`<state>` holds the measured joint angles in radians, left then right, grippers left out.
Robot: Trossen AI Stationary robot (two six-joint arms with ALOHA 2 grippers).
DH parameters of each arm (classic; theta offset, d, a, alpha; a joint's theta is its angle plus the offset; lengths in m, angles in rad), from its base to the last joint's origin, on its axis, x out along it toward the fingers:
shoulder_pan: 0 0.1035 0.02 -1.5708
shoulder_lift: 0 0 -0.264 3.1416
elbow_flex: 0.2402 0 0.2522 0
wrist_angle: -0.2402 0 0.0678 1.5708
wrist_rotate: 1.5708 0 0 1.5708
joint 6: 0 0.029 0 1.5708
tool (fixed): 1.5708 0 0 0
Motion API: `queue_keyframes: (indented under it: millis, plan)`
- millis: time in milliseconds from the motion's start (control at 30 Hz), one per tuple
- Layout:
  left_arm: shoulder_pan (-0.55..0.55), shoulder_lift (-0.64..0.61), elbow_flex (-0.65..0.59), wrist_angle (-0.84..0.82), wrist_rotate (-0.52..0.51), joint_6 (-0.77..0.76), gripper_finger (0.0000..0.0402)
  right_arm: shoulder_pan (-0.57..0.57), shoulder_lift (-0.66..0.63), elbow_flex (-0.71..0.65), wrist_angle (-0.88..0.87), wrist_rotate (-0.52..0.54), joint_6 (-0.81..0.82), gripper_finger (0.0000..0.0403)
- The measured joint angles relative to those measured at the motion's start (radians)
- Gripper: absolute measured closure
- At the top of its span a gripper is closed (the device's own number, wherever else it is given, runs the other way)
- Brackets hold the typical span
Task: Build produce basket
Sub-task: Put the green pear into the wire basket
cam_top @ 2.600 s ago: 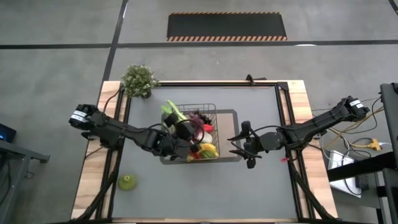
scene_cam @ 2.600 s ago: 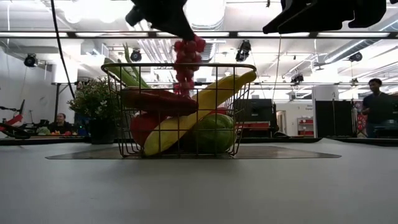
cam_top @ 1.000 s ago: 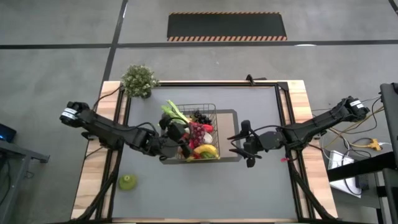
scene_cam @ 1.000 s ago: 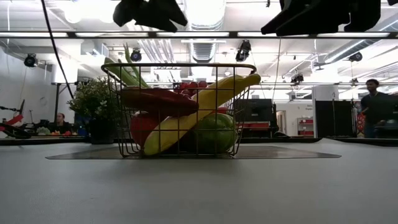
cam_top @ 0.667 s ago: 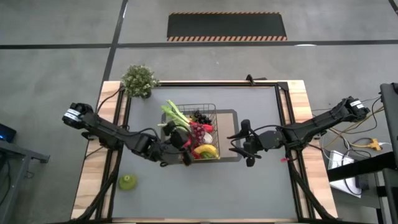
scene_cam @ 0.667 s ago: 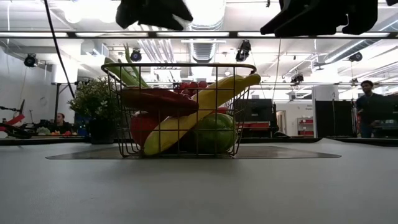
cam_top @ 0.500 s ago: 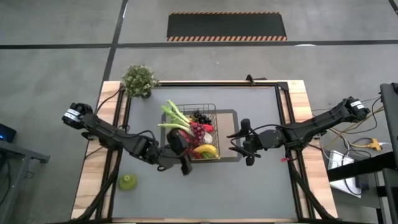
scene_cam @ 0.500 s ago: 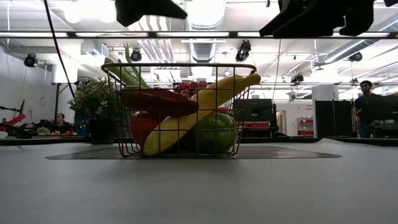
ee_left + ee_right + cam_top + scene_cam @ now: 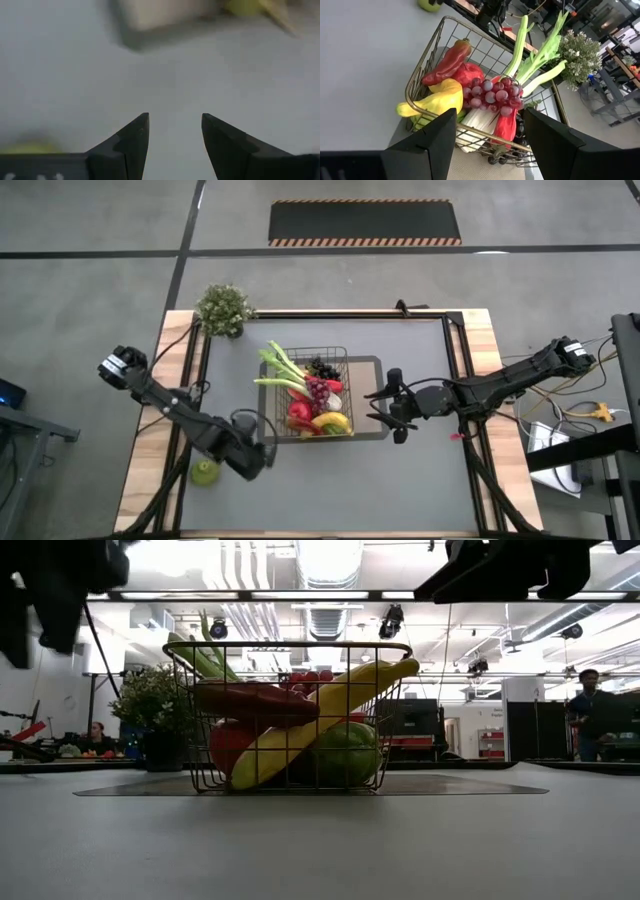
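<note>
The dark wire basket [image 9: 345, 355] stands on a grey mat [image 9: 372, 368] at mid-table, with produce inside: leek [image 9: 280, 366], purple grapes [image 9: 318, 390], red pepper [image 9: 447, 62], banana [image 9: 300, 725]. A green apple [image 9: 205, 471] lies alone on the table at the near left. My left gripper [image 9: 255, 462] hovers open to the right of the apple, pointing steeply down, nothing between its fingers [image 9: 131, 137]. My right gripper [image 9: 385, 406] hangs open to the right of the basket, facing it, with nothing held [image 9: 490, 112].
A leafy potted plant [image 9: 223, 310] stands at the table's far left corner. In the low view, people [image 9: 598, 710] show in the room beyond the table. Bare grey tabletop [image 9: 380, 480] runs along the near side.
My left gripper has left the basket's near left corner. It has swung toward the table's near left and down, ending beside the apple. It has rolled and tipped from nearly level to pointing steeply down. The grapes it held now lie in the basket with the other produce.
</note>
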<state>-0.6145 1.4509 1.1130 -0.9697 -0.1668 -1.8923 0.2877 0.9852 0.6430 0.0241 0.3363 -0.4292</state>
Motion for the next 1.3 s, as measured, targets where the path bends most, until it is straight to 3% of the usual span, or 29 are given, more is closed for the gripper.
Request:
queue_keyframes:
  millis: [133, 267, 567, 767, 1300]
  plan:
    - [-0.006, 0.001, -0.006, -0.078, 0.155, -0.129, 0.0237, -0.001, 0.000, 0.000, 0.008, 0.000, 0.000, 0.0184]
    - [-0.013, 0.000, 0.008, -0.120, 0.191, -0.139, 0.0237, -0.001, 0.000, -0.003, 0.008, -0.004, 0.009, 0.0184]
    - [-0.023, -0.002, 0.032, -0.248, 0.412, -0.144, 0.0237, -0.001, 0.000, -0.006, 0.010, -0.004, 0.002, 0.0184]
    - [-0.028, -0.006, 0.032, -0.304, 0.476, -0.140, 0.0237, -0.001, 0.000, -0.006, 0.010, -0.004, -0.001, 0.0184]
    - [-0.114, 0.003, -0.032, -0.296, 0.481, -0.197, 0.0237, -0.001, 0.000, -0.009, 0.010, -0.004, -0.001, 0.0184]
